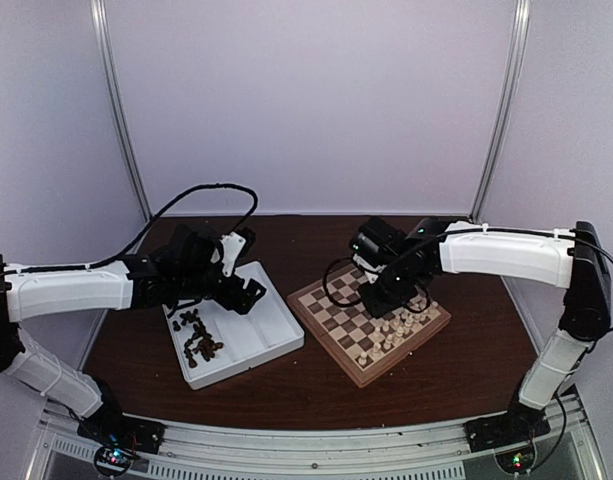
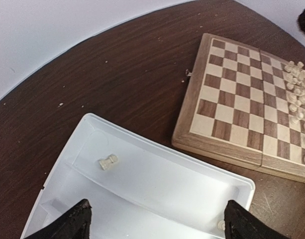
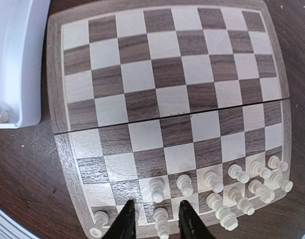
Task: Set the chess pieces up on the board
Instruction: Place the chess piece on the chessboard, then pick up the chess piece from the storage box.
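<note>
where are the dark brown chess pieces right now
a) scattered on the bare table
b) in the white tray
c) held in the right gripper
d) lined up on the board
b, the dark brown pieces lie heaped in one compartment of the white tray, while the board carries only cream-white pieces.

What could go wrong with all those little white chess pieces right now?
The right gripper hovers empty above the crowded rows of white pieces on the chessboard; coming down crookedly might topple neighbouring pieces. In the white tray, the lying white piece may roll or slip when the open left gripper tries to pinch it.
</note>
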`<state>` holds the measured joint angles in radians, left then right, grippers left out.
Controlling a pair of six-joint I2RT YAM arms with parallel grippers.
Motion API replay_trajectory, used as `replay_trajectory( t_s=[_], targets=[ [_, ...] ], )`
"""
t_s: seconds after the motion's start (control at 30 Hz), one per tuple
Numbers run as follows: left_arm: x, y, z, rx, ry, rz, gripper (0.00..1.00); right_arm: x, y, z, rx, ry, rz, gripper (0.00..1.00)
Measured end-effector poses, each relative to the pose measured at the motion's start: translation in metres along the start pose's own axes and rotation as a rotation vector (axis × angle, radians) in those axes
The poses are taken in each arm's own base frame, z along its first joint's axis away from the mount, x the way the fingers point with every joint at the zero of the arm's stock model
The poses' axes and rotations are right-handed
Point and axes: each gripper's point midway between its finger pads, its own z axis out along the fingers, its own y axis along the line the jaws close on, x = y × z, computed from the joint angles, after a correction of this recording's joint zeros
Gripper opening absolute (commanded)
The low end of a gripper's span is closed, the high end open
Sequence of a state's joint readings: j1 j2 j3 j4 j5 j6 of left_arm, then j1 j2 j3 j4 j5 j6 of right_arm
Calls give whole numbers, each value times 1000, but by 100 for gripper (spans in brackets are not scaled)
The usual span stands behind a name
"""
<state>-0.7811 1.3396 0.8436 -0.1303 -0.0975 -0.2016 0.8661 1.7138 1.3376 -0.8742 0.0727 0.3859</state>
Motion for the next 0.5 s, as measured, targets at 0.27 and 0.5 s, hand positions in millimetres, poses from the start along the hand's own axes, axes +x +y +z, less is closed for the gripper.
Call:
replay_trajectory(
  t_s=[0.27, 0.5],
  targets=[
    [6, 30, 34, -104, 191, 6, 63, -25, -3, -42, -43, -175, 19, 31],
    [12, 62, 74, -97, 381, 9, 57, -30, -1, -46, -55, -207, -9, 31]
  ],
)
